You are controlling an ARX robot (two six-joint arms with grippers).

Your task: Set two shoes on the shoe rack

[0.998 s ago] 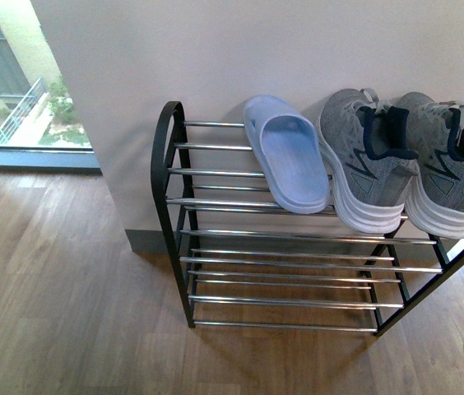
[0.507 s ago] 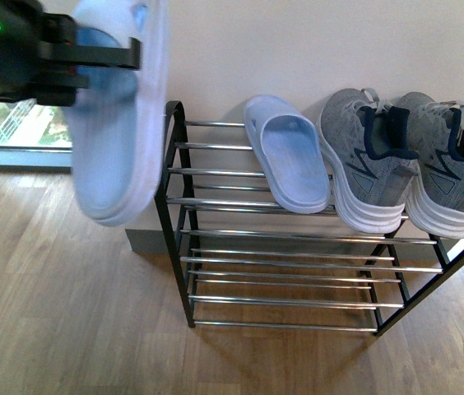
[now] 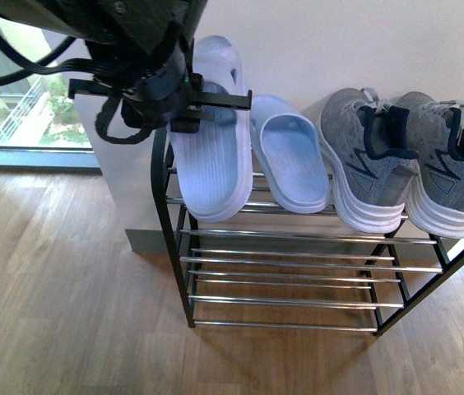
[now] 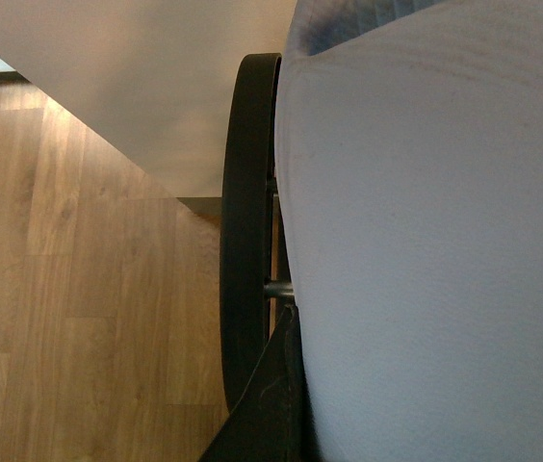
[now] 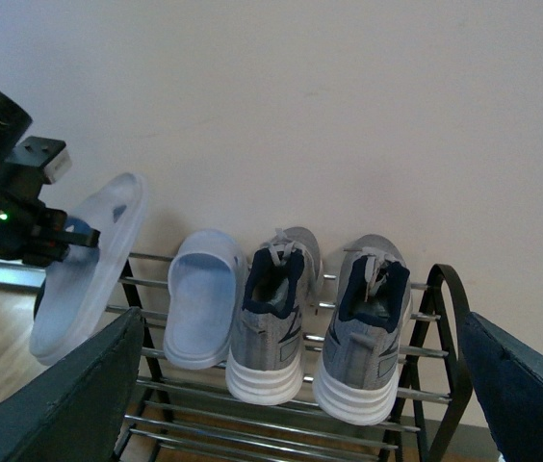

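- Left gripper (image 3: 215,100) is gripping one slipper (image 3: 211,160), top facing outward, tilted over the rack's (image 3: 298,247) left end
- Whether that slipper is touching the top rods is hard to tell; the left wrist view is showing mostly its upper (image 4: 435,250) beside the black side frame (image 4: 247,221)
- Second slipper (image 3: 291,160) is lying on the top shelf, just beside two grey sneakers (image 3: 409,160)
- Right gripper (image 5: 300,423) is standing wide apart, holding nothing, well back from the rack
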